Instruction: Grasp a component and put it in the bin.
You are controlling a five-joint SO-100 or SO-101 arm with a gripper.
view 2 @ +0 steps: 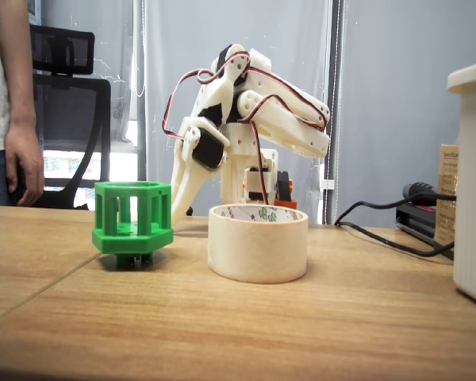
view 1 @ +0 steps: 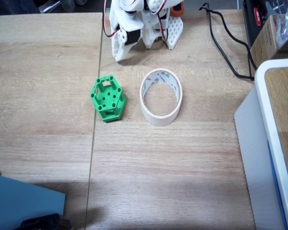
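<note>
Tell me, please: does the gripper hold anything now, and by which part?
Nothing is held. The gripper is apart from the green component, which stands on the table beside the tape roll.

A green component (view 2: 132, 225) stands on a wooden table (view 2: 222, 333) just beside a cream tape roll (view 2: 258, 242). Behind them the folded white arm's gripper (view 2: 181, 202) points down at the table; a person's hand (view 2: 24, 163) hangs at left.

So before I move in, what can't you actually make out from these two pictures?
- Pincer: in a fixed view from the side one white finger points down behind the green component; I cannot tell whether the jaws are open or shut.
- Arm: cut off by the top edge in a fixed view from above.
- Tape roll: print on the inner core is too small to read in both fixed views.
</note>
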